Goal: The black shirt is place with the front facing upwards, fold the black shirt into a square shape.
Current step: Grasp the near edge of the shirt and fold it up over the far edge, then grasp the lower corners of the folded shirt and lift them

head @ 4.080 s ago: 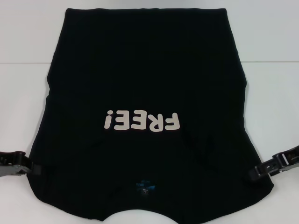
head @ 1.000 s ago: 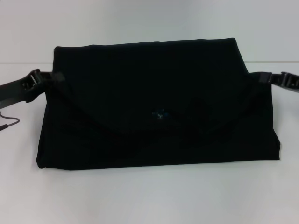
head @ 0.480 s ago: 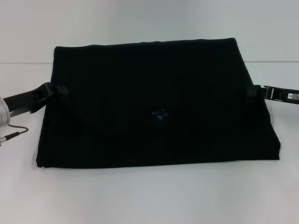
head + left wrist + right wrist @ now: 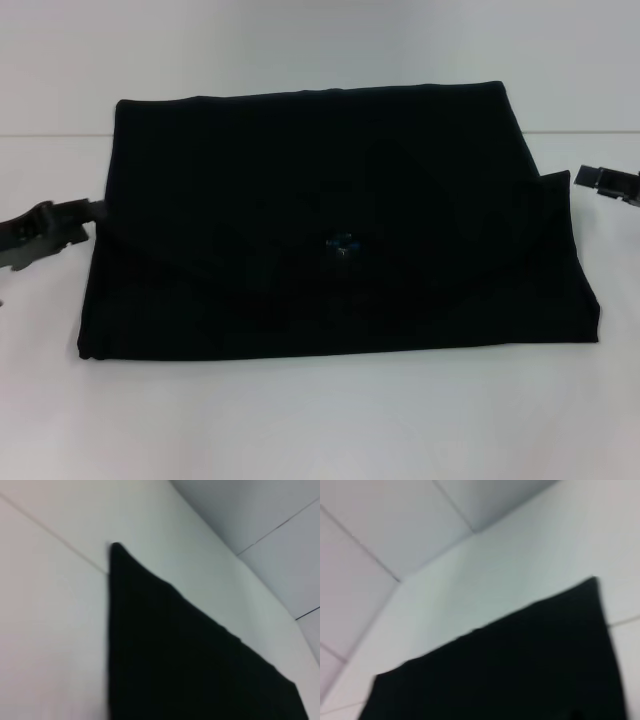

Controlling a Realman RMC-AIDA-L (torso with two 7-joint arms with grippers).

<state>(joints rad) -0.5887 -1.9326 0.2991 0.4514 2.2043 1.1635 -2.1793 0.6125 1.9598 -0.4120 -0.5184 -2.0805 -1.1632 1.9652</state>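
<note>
Folded black shirt (image 4: 330, 230) is lying mid-counter (image 4: 320, 420) as a wide rectangle, squaring judged outstanding; left claw (image 4: 92, 210) at nine o'clock and right claw (image 4: 583, 178) at three o'clock are being held clear, grip state indiscernible.

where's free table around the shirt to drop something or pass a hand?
Widest bare table is the strip along the near edge of the folded black shirt. Another strip lies beyond its far edge. The sides are tighter: the left end effector sits at the shirt's left edge, the right end effector just off its right edge.
</note>
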